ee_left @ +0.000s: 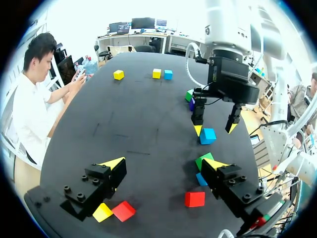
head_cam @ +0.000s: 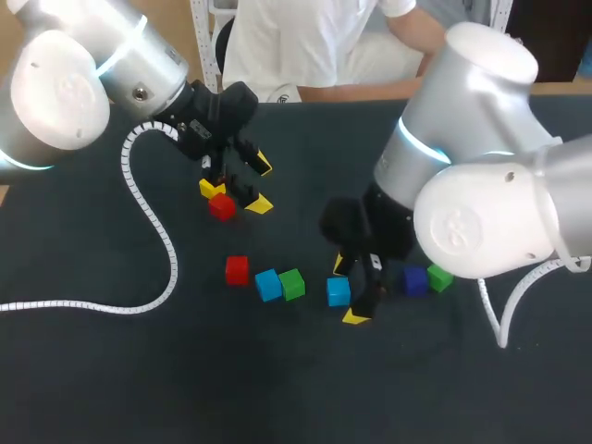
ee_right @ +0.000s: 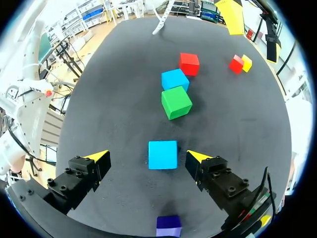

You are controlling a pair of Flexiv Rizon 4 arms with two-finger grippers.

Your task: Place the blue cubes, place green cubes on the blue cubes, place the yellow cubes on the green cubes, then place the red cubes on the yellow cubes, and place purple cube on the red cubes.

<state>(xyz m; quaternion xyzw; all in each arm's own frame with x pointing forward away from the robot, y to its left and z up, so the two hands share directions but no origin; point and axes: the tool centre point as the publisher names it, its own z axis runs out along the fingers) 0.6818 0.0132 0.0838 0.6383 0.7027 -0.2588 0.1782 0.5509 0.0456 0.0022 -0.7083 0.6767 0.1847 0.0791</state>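
A light blue cube (ee_right: pixel 163 154) lies on the table between the fingers of my open right gripper (ee_right: pixel 148 156), a gap showing on each side; in the head view this blue cube (head_cam: pixel 339 291) sits by the right gripper (head_cam: pixel 348 291). Ahead of it lie a green cube (ee_right: pixel 176 102), another blue cube (ee_right: pixel 175 79) and a red cube (ee_right: pixel 189 63). A purple cube (head_cam: pixel 413 280) and a second green cube (head_cam: pixel 439 277) rest under my right arm. My left gripper (head_cam: pixel 262 185) hangs open and empty over a red cube (head_cam: pixel 222 206) and a yellow cube (head_cam: pixel 211 188).
At the table's far end, in the left wrist view, stand two yellow cubes (ee_left: pixel 118 74) (ee_left: pixel 156 73) and a blue cube (ee_left: pixel 168 74). The left arm's white coiled cable (head_cam: pixel 148 222) trails across the black table (head_cam: pixel 111 370).
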